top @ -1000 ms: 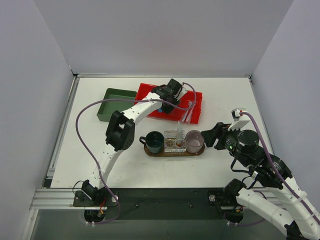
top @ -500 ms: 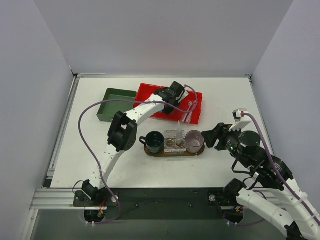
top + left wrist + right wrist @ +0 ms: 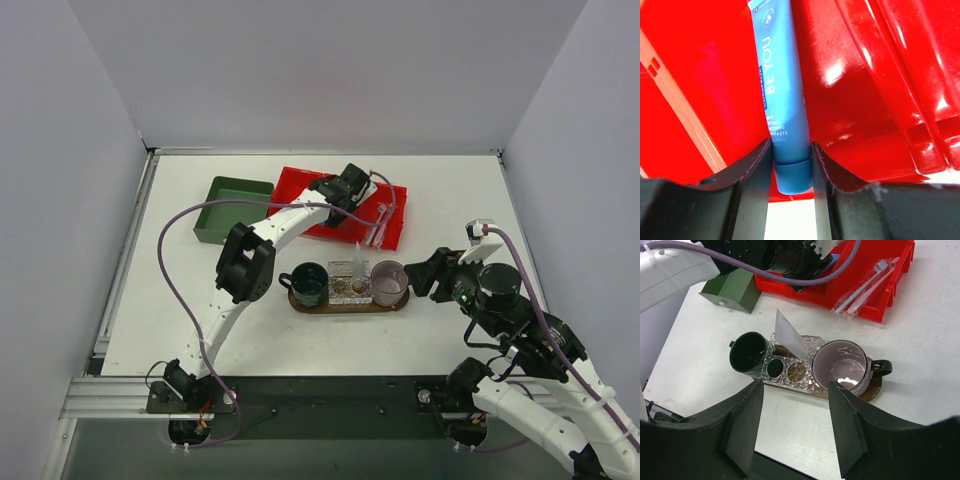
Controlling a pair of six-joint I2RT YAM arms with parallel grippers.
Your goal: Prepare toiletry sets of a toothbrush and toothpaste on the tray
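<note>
While the tray (image 3: 876,389) carries only the two mugs and a clear holder (image 3: 790,371) with a whitish tube in it, a blue toothpaste tube (image 3: 780,90) is being gripped in the red bin (image 3: 865,75).
The tube's cap end is pinched from both sides by the fingers of the left gripper (image 3: 792,150), and the tube is seen lying on the bin floor. The right gripper (image 3: 796,388) is held spread and empty above the tray, near the pink mug (image 3: 837,357); the dark green mug (image 3: 747,352) is set at the other end. Wrapped toothbrushes (image 3: 865,282) are seen in the bin's end compartment.

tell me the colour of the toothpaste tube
The tube is light blue with white lettering, clearest in left wrist view.
</note>
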